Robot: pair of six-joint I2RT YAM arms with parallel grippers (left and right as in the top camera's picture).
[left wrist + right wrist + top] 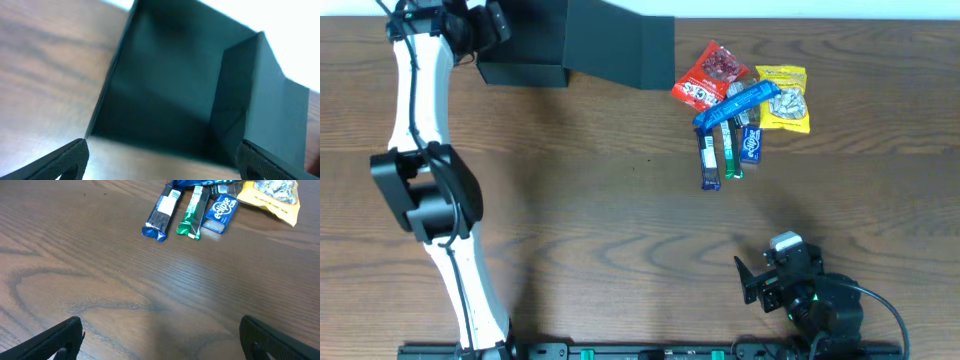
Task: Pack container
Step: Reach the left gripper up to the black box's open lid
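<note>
The dark teal-black matte cardboard container [610, 40] sits at the upper left of the overhead frame, its open mouth just ahead of the left gripper [498, 25], jaws apart. The right gripper [760, 282], jaws also apart, is nearer the snack packets [745, 105].

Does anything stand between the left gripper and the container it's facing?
Nothing visible does. The open left gripper looks straight into the container, with only a strip of bare table between it and the container's near edge.
</note>
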